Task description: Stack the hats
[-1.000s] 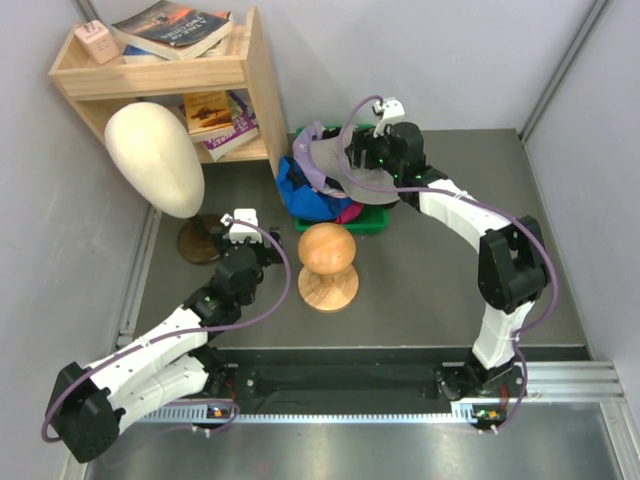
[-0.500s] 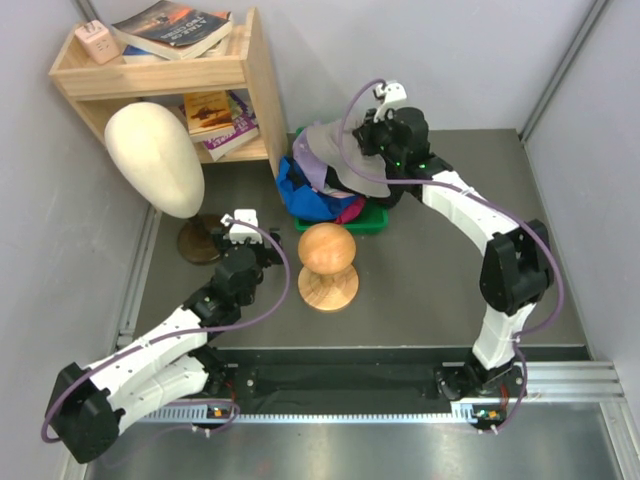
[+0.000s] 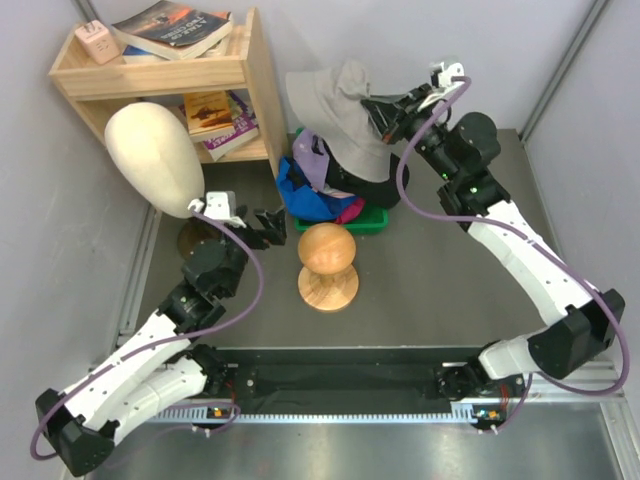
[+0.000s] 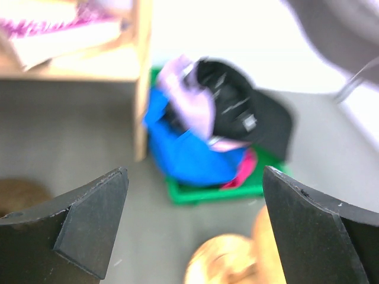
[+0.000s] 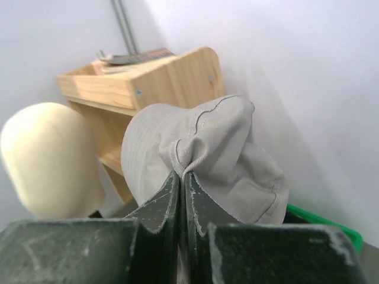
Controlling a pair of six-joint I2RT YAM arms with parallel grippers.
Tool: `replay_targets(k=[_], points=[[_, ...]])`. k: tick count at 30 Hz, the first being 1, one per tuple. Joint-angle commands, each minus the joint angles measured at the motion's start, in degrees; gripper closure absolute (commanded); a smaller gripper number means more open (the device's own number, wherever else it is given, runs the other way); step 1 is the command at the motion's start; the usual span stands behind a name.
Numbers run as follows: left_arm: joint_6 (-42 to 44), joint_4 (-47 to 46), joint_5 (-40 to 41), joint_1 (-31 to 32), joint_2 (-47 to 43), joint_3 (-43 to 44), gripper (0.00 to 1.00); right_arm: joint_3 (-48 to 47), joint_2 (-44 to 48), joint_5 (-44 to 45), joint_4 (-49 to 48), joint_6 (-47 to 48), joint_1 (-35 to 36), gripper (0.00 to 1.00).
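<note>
Overhead camera looks steeply down on the table point(image 3: 440, 270) from above its near edge. Left wrist camera, low and blurred, faces the green bin point(image 4: 237, 188), centre frame; right wrist camera, tight on a grey hat point(image 5: 207, 154), faces the wooden shelf point(image 5: 160, 77). All three share bin and shelf.

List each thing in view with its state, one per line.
Grey hat: pinched at the crown, held aloft.
Right gripper: shut on the grey hat.
Left gripper: open, empty.
Green bin: holds a loose heap of caps.
Mannequin head: upright, bare.
Round wooden stand: upright, bare.
</note>
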State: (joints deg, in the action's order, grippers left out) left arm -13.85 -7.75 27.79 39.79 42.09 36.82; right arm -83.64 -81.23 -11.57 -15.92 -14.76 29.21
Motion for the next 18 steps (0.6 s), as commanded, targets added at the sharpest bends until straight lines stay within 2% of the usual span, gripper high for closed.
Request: replay_targets(k=[1,9,13,18], points=[[-4.43,-6.13,-6.95,-0.06,-0.78,4.31,0.01,4.09,3.27,-6.17,-6.84,-5.36,1.11,1.00],[-8.91,-14.83,-19.07,-0.06,2.64,12.48,0.01,8.39,9.33,-11.63,-8.07,-7.91,2.43,1.00],[-8.83,-16.77,-21.64,-0.06,4.58,15.03,0.06,10.68,11.88,-11.72,-8.59,-8.52,2.52,1.00],[-9.36,-16.95,-22.95,-0.06,7.04,17.85,0.06,11.83,13.64,-13.56,-8.60,-8.97,2.69,1.00]])
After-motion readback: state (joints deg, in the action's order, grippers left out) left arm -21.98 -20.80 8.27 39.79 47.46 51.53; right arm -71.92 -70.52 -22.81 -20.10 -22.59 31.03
